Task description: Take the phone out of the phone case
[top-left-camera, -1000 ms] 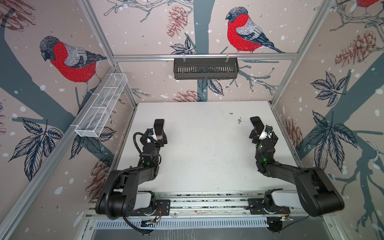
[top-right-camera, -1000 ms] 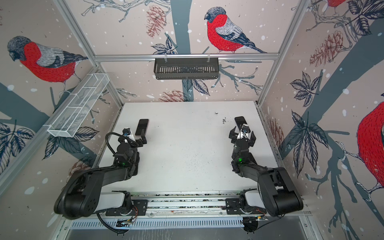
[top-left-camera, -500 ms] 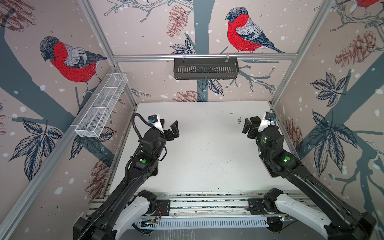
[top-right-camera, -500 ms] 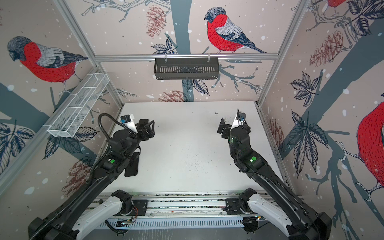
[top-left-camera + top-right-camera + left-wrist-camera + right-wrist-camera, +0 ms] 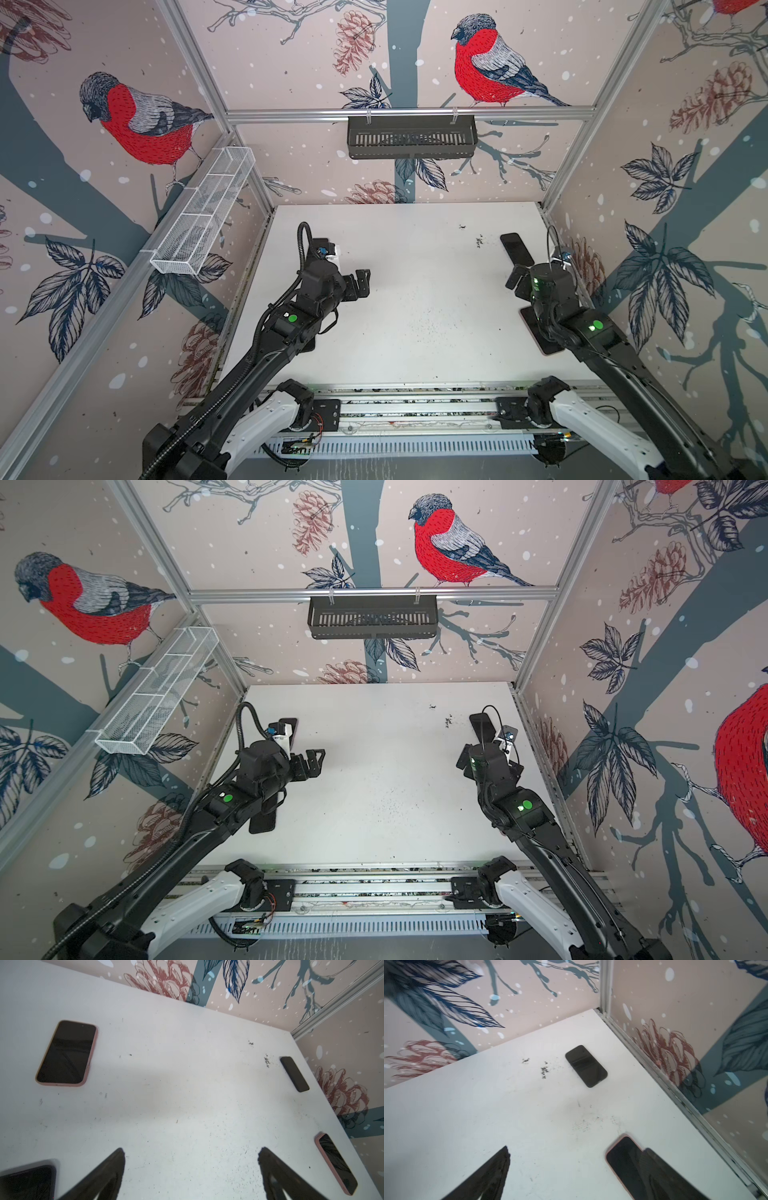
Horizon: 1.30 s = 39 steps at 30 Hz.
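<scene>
Two phones in pink cases lie screen up on the white table (image 5: pixel 415 299). One pink-cased phone (image 5: pixel 66 1053) is at the far left. The other pink-cased phone (image 5: pixel 625 1161) lies at the right, partly under my right arm (image 5: pixel 540 336). A dark phone (image 5: pixel 516 248) lies far right. Another dark phone (image 5: pixel 264 823) sits under my left arm. My left gripper (image 5: pixel 191 1149) hangs open above bare table (image 5: pixel 358 282). My right gripper (image 5: pixel 576 1149) is open too, with one finger over the near pink-cased phone and nothing between the fingers.
A black slotted basket (image 5: pixel 411 137) hangs on the back rail. A white mesh tray (image 5: pixel 203 216) is mounted on the left wall. Metal frame posts and patterned walls close in the table on three sides. Dark specks (image 5: pixel 478 241) lie near the far right phone.
Both arms have risen from a low folded rest to raised poses over the table, uncovering the near phones. Both grippers stayed open and no phone has moved.
</scene>
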Tool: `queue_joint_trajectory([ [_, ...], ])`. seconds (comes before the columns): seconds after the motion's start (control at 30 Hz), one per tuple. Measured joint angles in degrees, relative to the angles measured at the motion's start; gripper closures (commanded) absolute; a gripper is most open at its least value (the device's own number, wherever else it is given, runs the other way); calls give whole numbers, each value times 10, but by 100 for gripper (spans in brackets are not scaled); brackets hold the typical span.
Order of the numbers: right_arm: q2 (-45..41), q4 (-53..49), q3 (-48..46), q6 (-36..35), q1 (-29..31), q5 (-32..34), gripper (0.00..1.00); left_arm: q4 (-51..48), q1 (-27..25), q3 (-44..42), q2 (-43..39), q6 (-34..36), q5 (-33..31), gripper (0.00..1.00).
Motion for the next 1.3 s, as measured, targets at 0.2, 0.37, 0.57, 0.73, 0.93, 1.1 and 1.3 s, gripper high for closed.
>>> queue_joint_trajectory([
  [0.2,9,31,-88,13,-135,-65,0,-14,0,-4,23,11,10,1],
  [0.37,18,89,-142,43,-239,-125,0,-13,0,-14,10,11,11,1],
  [0.57,33,144,-213,71,-349,-171,1,-12,0,-18,0,11,11,1],
  [0.73,35,186,-254,72,-430,-216,0,-13,0,-19,0,11,11,1],
  [0.93,77,218,-271,53,-500,-286,0,-13,0,-19,0,11,12,1],
  [1.1,109,230,-262,34,-520,-336,0,-13,0,-19,1,11,13,1],
  [1.3,105,230,-260,23,-524,-374,0,-13,0,-19,2,11,15,1],
])
